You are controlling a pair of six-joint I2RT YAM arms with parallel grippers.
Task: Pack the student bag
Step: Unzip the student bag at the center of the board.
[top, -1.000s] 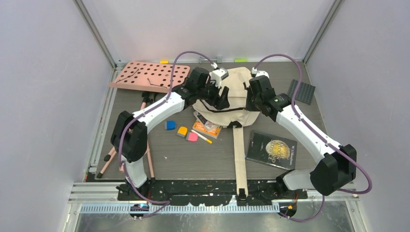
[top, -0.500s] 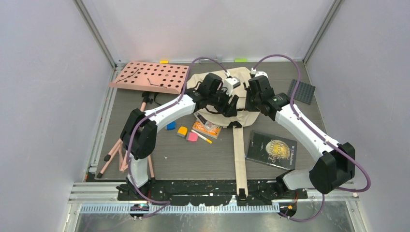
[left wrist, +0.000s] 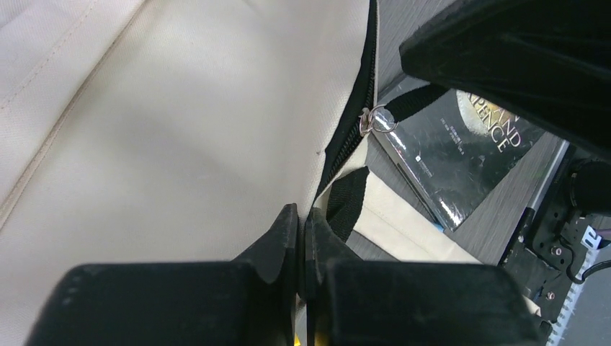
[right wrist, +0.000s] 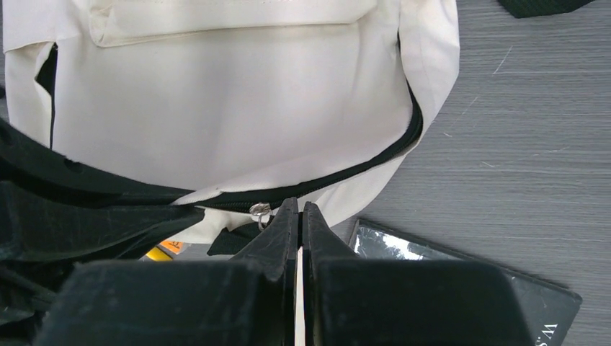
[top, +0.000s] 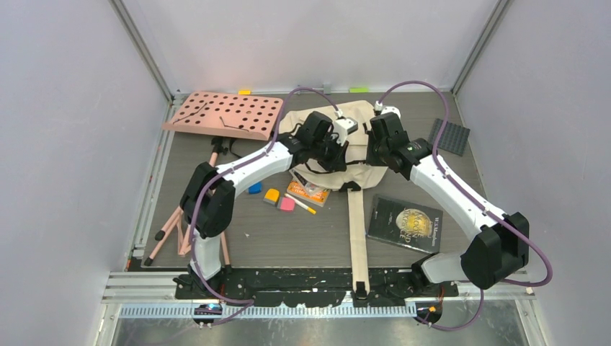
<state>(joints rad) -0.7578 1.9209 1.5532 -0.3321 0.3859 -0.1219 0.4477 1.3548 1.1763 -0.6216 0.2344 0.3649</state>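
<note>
Where the bag (left wrist: pixel 180 108) lies, the left pincer (left wrist: pixel 301 213) overhangs.

Matt cloth student bag (right wrist: pixel 216 108); glossy book cover (left wrist: pixel 461 151).

The top view looks steeply down from high behind the near edge and takes in the whole tabletop (top: pixel 288 238). Both wrist views sit very close over the student bag (left wrist: pixel 180 130). They share its zipper pull (left wrist: pixel 375 121) and the dark book (left wrist: pixel 461 158).

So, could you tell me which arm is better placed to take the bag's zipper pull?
Right, probably: the right gripper sits shut beside the zipper pull on the bag; the left gripper is farther off.
</note>
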